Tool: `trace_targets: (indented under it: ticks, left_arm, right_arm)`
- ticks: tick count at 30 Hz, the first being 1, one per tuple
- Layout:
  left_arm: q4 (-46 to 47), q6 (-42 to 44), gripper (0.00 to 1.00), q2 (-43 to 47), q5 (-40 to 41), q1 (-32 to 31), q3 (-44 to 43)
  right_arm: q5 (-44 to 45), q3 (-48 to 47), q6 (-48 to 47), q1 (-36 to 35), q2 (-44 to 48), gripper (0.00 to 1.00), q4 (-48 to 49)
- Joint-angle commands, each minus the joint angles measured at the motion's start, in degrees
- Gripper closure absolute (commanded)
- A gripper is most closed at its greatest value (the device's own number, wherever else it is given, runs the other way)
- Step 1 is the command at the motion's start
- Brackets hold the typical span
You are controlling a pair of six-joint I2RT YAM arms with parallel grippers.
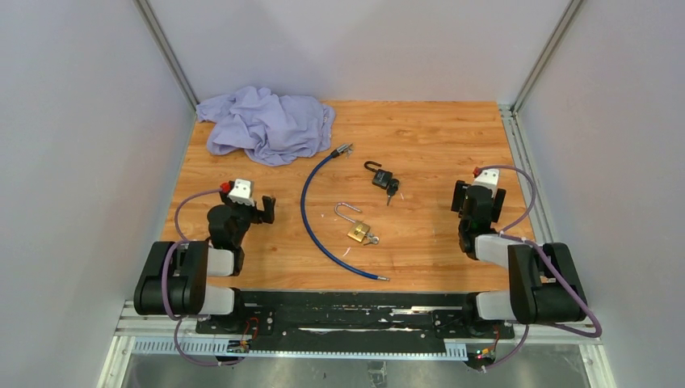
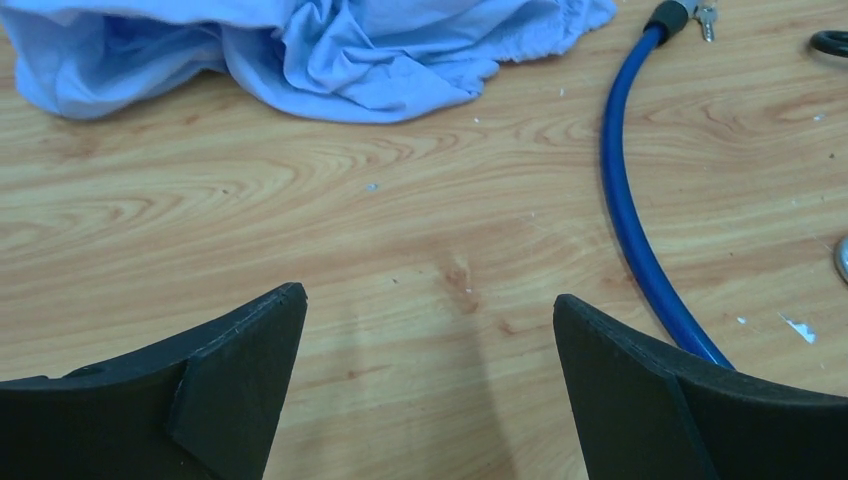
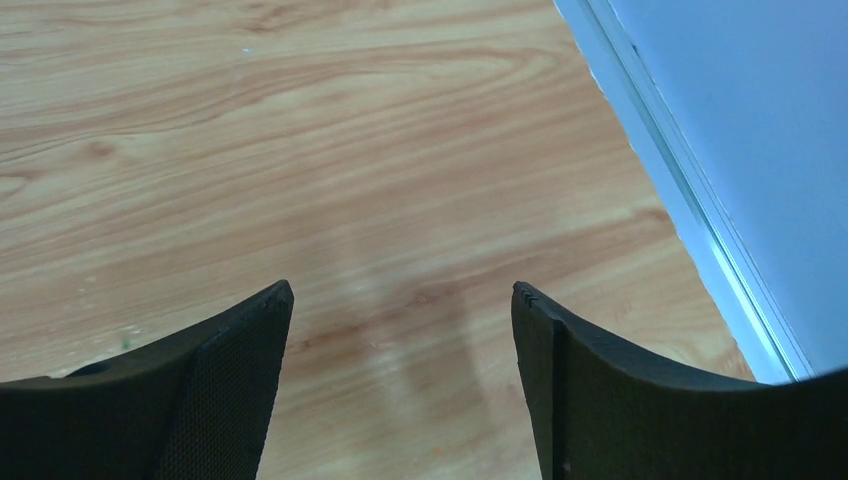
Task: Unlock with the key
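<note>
Well, both arms sit folded back near their bases, and each pincer is spread wide with nothing between its pads. The left gripper (image 2: pixel 430 300) hangs over bare wood at the left of the light-grained wooden table (image 1: pixel 436 129). The right gripper (image 3: pixel 400 290) hangs close to the table's right edge, where a pale metal rail (image 3: pixel 690 190) runs along the foot of the white wall (image 3: pixel 760 100). Between the arms lies a long blue cable lock (image 1: pixel 308 212), curving from the near edge up toward the middle. Its black end carries a small silver key (image 2: pixel 706 18) and stops close to a crumpled light-blue cloth (image 1: pixel 266 125) heaped in the far left corner. Right of the cable, near the table's centre, rests a small brass padlock with a silver shackle (image 1: pixel 358 231), a small silvery key (image 1: pixel 371 239) at its body. A little farther back lies a small black padlock (image 1: pixel 380 177) with dark keys (image 1: pixel 392 189) touching it. Both padlocks are well apart from either gripper. The widest open wood stretches between the padlocks and the right arm, and on into the far right corner.
</note>
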State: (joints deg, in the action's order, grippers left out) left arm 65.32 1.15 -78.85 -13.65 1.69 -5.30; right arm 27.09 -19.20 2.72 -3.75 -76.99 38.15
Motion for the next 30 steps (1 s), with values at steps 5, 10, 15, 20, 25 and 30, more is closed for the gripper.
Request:
trace_targets:
  ticks: [5,10,15,20,25,30]
  left_arm:
    - [-2.63,3.7,0.02,1.17,1.22,-1.08,-4.76]
    - [-1.34,3.19,0.02,0.68,1.89,-1.01,-4.56]
    - [-1.18,3.22,0.02,0.58,2.02,-1.08,-4.58]
    - [-1.09,3.21,0.02,0.47,2.07,-1.05,-4.54]
    - [-1.62,3.41,0.02,0.45,2.14,-1.08,-4.8]
    - [-1.4,2.95,0.02,0.54,2.77,-1.08,-4.71]
  right_arm:
    - [-6.39,7.62,-7.45,-1.29,-5.28,0.19,24.54]
    - [-6.21,6.33,-6.44,-1.35,-2.66,0.19,19.04]
    - [-6.17,6.41,-6.5,-1.35,-2.64,0.18,19.19]
    - [-6.22,6.37,-6.5,-1.35,-2.73,0.18,19.2]
    - [-6.27,6.3,-6.5,-1.34,-2.73,0.18,19.17]
    - [-6.27,6.37,-6.5,-1.35,-2.73,0.18,19.17]
